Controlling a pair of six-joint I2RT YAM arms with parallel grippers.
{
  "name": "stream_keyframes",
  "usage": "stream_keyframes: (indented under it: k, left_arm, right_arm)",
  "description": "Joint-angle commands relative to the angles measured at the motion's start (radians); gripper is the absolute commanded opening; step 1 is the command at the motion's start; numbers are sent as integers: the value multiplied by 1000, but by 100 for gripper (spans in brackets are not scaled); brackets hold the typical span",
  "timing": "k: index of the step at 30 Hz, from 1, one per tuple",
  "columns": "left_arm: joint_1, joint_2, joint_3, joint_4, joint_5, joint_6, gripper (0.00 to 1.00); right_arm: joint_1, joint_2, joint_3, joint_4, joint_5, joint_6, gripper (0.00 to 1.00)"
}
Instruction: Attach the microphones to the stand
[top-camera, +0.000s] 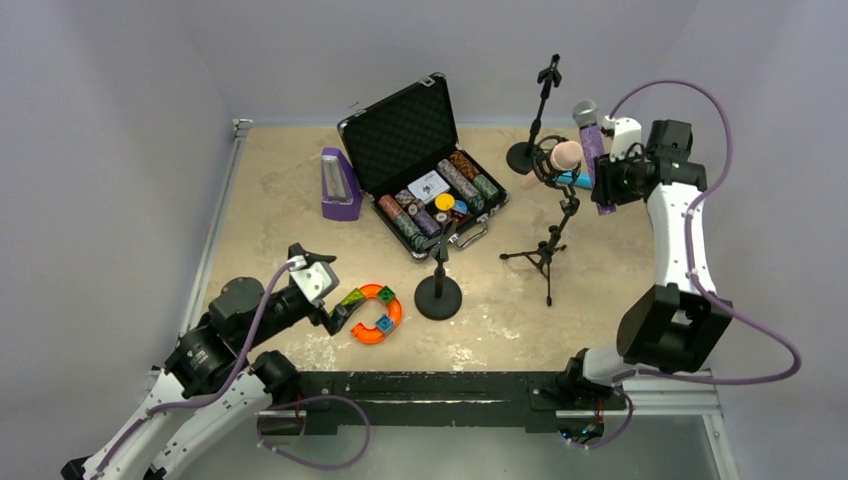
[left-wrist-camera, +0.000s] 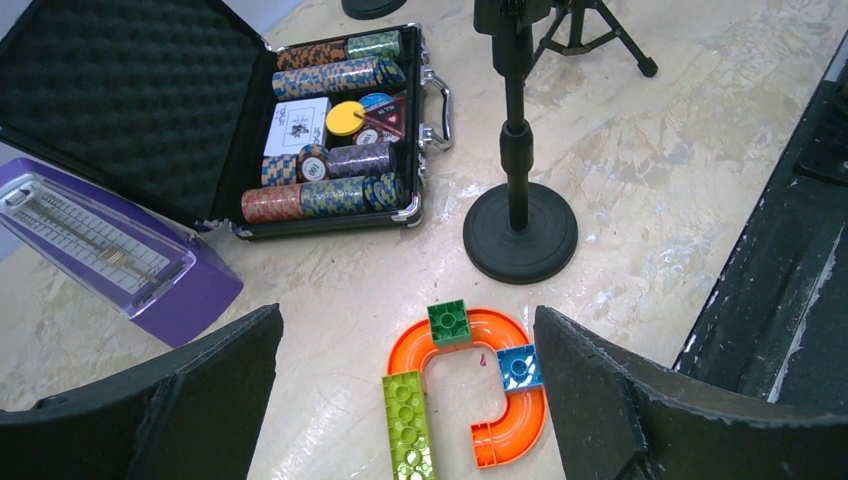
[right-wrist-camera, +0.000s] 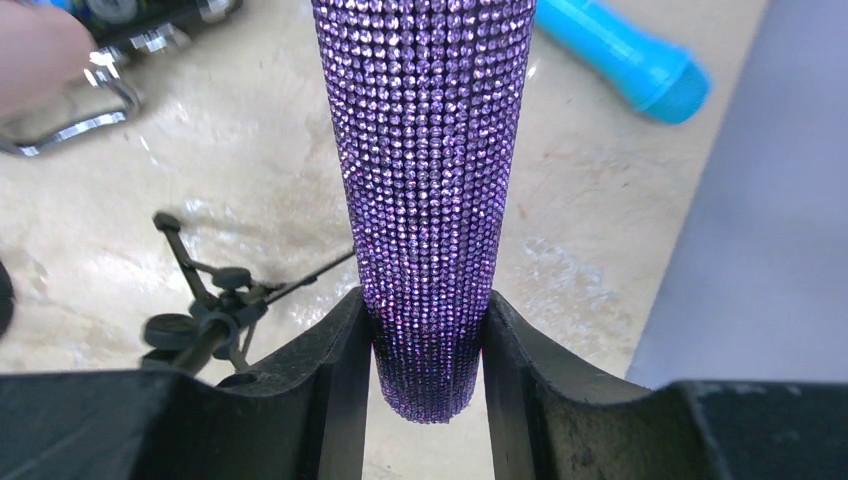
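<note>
Between my right fingers (right-wrist-camera: 335, 370) sits the thin bottom end of the sparkly purple microphone (right-wrist-camera: 425, 180). Both fingers press on its sides, so I am gripping it. It sticks up in the air with its silver head on top, over the far right part of the desk (top-camera: 280, 200). Just beside it, the pink microphone (top-camera: 562, 158) is up near the top of the tripod stand (top-camera: 545, 252). The blue microphone (right-wrist-camera: 625, 55) lies flat on the desk. My left fingers (left-wrist-camera: 200, 400) are spread wide open, holding nothing, above an orange toy track (left-wrist-camera: 500, 432).
</note>
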Motion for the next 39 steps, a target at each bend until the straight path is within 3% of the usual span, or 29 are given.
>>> stream_keyframes:
  k: [1, 11, 20, 23, 27, 29, 32, 35, 39]
  left_arm:
    - [4, -12, 7, 44, 9, -26, 99]
    - [4, -2, 22, 106, 79, -132, 99]
    - [4, 50, 126, 190, 99, -422, 99]
    - [4, 95, 167, 245, 169, -495, 99]
    - [3, 214, 254, 325, 294, -602, 99]
    - [0, 311, 302, 379, 369, -658, 99]
    - [-22, 421, 345, 519, 463, -732, 99]
    - [-74, 513, 376, 651, 464, -729, 99]
    - [-172, 620, 443, 702, 400, -614, 99]
  right_arm:
    - [1, -148, 78, 137, -30, 104, 0]
    - [1, -301, 252, 84, -128, 109, 0]
    - [28, -426, 396, -120, -460, 37, 0]
    - [78, -446, 417, -225, -578, 21, 0]
    - [228, -499, 298, -289, -727, 33, 0]
    - [252, -546, 191, -261, -839, 38, 0]
    - [300, -582, 87, -235, -877, 35, 0]
    - [346, -577, 25, -239, -897, 29, 0]
    - [398, -580, -23, -211, -927, 31, 0]
